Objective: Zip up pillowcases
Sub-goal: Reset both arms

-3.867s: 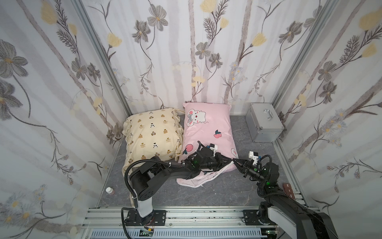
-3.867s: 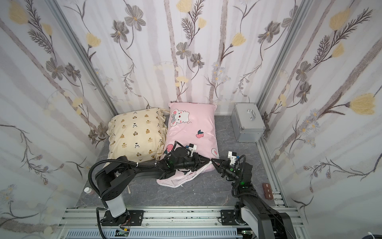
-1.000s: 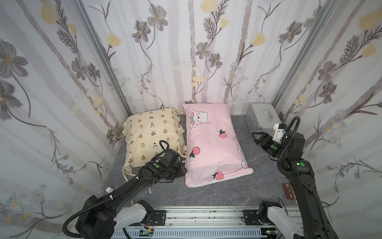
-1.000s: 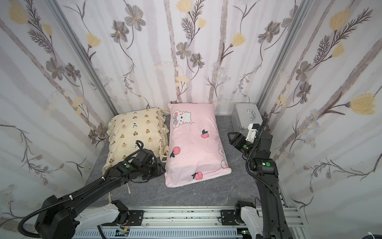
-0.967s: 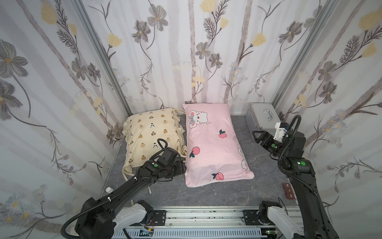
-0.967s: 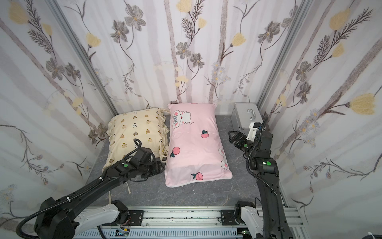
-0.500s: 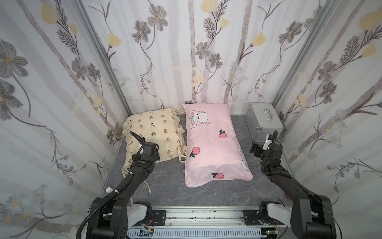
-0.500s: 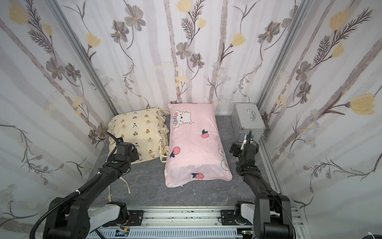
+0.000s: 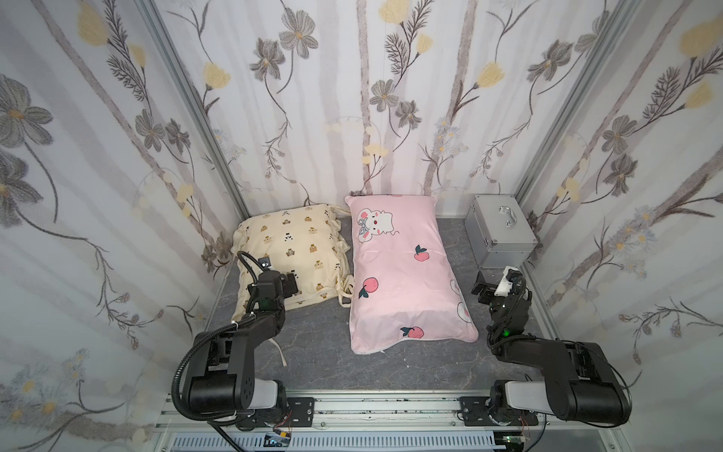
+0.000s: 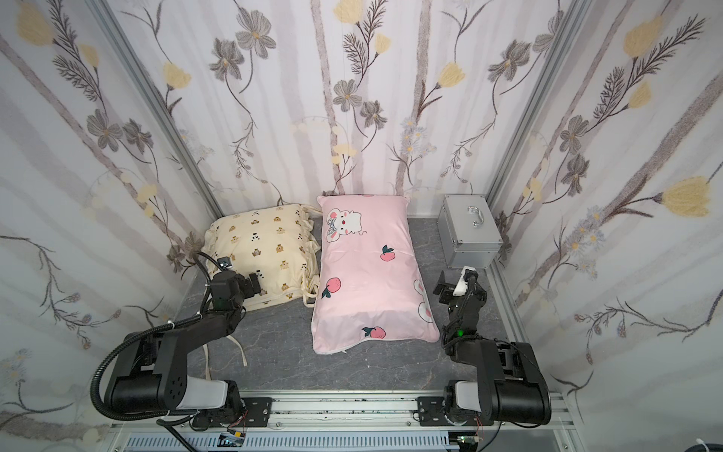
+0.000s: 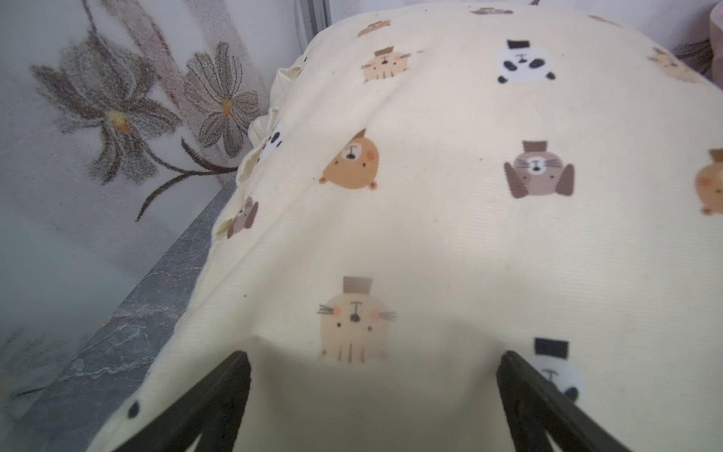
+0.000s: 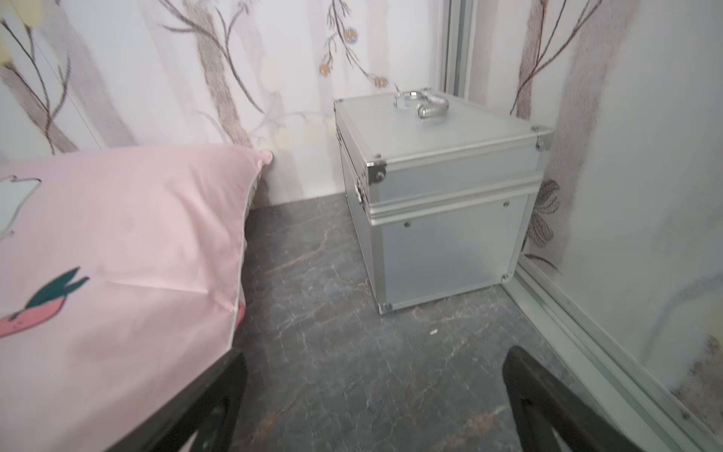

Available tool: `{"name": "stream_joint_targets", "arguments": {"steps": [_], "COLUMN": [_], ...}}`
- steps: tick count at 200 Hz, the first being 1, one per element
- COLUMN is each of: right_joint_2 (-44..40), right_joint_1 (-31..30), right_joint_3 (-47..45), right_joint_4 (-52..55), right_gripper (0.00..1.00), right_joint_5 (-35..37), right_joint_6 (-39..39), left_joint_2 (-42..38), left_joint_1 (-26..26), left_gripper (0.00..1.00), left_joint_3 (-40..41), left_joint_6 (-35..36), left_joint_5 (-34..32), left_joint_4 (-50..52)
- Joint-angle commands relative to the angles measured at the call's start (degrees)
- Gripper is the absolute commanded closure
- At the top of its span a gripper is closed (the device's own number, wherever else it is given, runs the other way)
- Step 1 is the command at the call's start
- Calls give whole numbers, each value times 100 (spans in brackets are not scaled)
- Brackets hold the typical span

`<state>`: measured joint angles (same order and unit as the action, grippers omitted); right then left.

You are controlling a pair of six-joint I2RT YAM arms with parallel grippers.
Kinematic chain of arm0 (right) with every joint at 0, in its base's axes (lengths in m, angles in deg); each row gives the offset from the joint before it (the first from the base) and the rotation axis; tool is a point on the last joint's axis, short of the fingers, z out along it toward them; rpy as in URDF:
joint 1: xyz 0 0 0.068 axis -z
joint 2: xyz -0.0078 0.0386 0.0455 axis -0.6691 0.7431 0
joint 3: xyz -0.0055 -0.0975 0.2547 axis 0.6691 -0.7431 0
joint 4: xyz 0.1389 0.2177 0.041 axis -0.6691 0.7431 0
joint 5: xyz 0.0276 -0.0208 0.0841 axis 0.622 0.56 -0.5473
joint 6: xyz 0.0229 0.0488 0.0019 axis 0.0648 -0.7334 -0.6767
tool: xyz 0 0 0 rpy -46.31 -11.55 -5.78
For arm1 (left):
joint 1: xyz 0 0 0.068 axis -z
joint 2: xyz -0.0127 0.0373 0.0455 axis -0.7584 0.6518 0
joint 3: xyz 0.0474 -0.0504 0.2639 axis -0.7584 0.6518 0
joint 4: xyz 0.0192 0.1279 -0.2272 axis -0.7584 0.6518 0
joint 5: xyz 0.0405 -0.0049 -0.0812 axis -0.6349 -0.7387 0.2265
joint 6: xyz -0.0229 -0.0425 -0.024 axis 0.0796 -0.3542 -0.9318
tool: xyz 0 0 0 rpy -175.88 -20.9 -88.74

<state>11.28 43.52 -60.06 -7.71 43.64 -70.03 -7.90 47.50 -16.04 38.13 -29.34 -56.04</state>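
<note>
Grey marbled tabletop (image 9: 321, 364) is boxed in by floral walls (image 9: 352, 98). Cream pillowcase (image 9: 297, 242) and pink pillowcase (image 9: 403, 274) are laid side by side at the back, with a silver case (image 9: 500, 231) in the corner. Left gripper (image 11: 373, 356) and right gripper (image 12: 375, 354) are spread wide, with nothing gripped.

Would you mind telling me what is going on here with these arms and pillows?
Nothing is being held. The left claw hangs open over the near edge of the cream pillow; the right claw is open above the floor beside the pink pillow, facing the metal case. The pink pillow's near edge looks closed.
</note>
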Motion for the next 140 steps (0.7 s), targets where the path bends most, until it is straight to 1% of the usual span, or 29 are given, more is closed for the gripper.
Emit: {"name": "stream_joint_targets", "arguments": {"steps": [1, 13, 27, 35, 42, 49, 57, 63, 73, 78, 80, 83, 86, 89, 92, 97, 106, 116, 123, 128, 140], "right_joint_2": [25, 39, 42, 36, 41, 35, 34, 42, 38, 42, 42, 42, 42, 42, 42, 40, 42, 40, 42, 34, 42], "right_joint_1": [-11, -11, -11, -11, -11, -11, -11, -11, -11, -11, -11, -11, -11, -11, -7, -11, -11, -11, -11, -9, -11], "right_joint_3": [25, 14, 14, 13, 16, 13, 13, 13, 13, 13, 13, 13, 14, 15, 18, 13, 13, 13, 13, 13, 21], "right_joint_4": [-652, -715, -705, -698, -704, -705, -707, -703, -706, -713, -711, -709, -705, -706, -706, -709, -714, -708, -720, -700, -706], "right_gripper": [0, 0, 0, 0, 0, 0, 0, 0, 0, 0, 0, 0, 0, 0, 0, 0, 0, 0, 0, 0, 0], "right_joint_5": [-6, -4, -1, -1, -4, -4, -4, -4, 3, -3, -4, -4, -4, -4, 2, 3, -4, -3, -4, -3, -3], "right_joint_6": [69, 75, 77, 81, 72, 74, 74, 75, 76, 76, 72, 73, 71, 76, 81, 73, 72, 73, 75, 74, 77], "left_joint_2": [-37, -52, 103, 304, 576, 615, 771, 686, 821, 1086, 1117, 1025, 873, 835, 936, 1061, 883, 1025, 906, 935, 929], "left_joint_1": [-11, -23, -37, -26, -32, 84, 221, 310, 314, 300, 309, 309, 299, 297, 314, 360, 376, 411, 445, 438, 449], "left_gripper": [0, 0, 0, 0, 0, 0, 0, 0, 0, 0, 0, 0, 0, 0, 0, 0, 0, 0, 0, 0, 0], "left_joint_3": [39, 69, 300, 68, -99, -311, -220, -144, 334, 570, 618, 615, 544, 465, 469, 558, 474, 596, 594, 572, 519], "left_joint_6": [125, 23, -206, -266, -268, -153, 57, 72, 28, 73, 69, 5, -78, -99, -31, 74, -21, 88, 92, 146, 171], "left_joint_5": [305, 413, 743, 638, 521, 504, 407, 312, 297, 127, 39, 28, 53, 46, 0, -73, -105, -162, -77, 71, 103], "left_joint_4": [-316, -395, -1251, -889, -913, -481, -941, -897, -1860, -2726, -2882, -2737, -2261, -2023, -2163, -2667, -2138, -2678, -2437, -2440, -2347]}}
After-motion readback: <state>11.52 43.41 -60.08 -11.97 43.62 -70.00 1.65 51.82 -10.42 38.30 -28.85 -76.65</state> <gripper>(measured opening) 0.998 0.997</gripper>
